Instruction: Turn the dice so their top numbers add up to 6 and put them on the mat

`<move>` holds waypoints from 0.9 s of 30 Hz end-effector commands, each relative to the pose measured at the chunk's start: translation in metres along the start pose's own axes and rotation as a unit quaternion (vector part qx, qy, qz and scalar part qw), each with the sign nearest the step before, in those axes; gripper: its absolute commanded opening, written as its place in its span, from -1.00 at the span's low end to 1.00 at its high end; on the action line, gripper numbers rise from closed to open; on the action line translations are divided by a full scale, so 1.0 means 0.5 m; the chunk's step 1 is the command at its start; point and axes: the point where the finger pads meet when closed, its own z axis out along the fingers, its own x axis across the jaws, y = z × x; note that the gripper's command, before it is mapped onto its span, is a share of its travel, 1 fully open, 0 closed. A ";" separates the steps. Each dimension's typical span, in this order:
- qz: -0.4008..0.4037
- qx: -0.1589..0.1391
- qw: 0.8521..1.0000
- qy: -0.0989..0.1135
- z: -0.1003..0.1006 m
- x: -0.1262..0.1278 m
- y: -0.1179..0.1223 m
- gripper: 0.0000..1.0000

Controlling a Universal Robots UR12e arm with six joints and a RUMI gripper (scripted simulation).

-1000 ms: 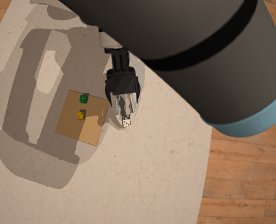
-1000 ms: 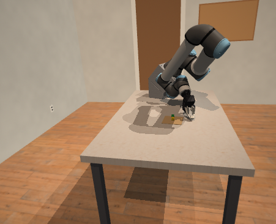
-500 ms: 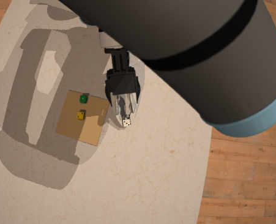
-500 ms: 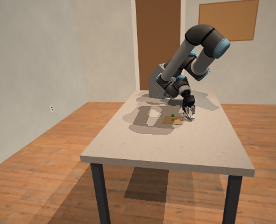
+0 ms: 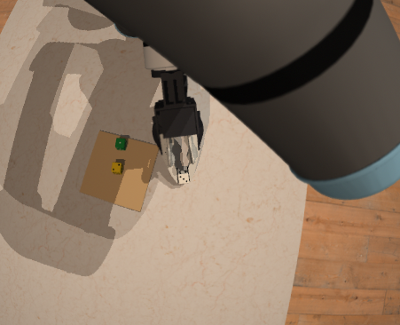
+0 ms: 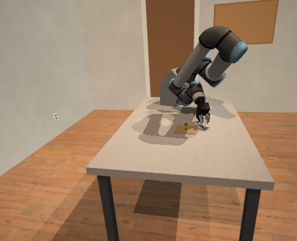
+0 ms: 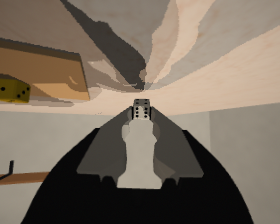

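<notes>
The green die [image 5: 121, 144] [image 6: 186, 124] sits on the brown mat [image 5: 131, 197] [image 6: 179, 131] near its back edge, with one pip on top. The yellow die [image 5: 117, 168] [image 6: 186, 128] [image 7: 10, 90] sits flat on the mat in front of it; its top seems to show two pips. My gripper [image 5: 183, 172] [image 6: 205, 127] [image 7: 141, 107] is shut on the white die [image 5: 184, 178] [image 7: 141, 103], to the right of the mat and low by the table. The arm is tilted, with the die at the fingertips. Several pips show on the white die's visible face; whether it touches the table cannot be told.
The pale table [image 5: 214, 257] [image 6: 172, 155] carries the mat, and its right edge shows in the top view. The upper arm [image 5: 267, 53] [image 6: 218, 37] hangs over the table's back right part. Arm shadows fall across the mat.
</notes>
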 end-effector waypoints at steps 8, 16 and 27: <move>0.000 0.000 1.000 0.000 0.006 0.000 -0.008 -0.94; 0.000 0.000 1.000 0.000 0.011 0.000 -0.015 -0.94; 0.000 0.000 1.000 0.000 0.012 0.000 -0.017 -0.94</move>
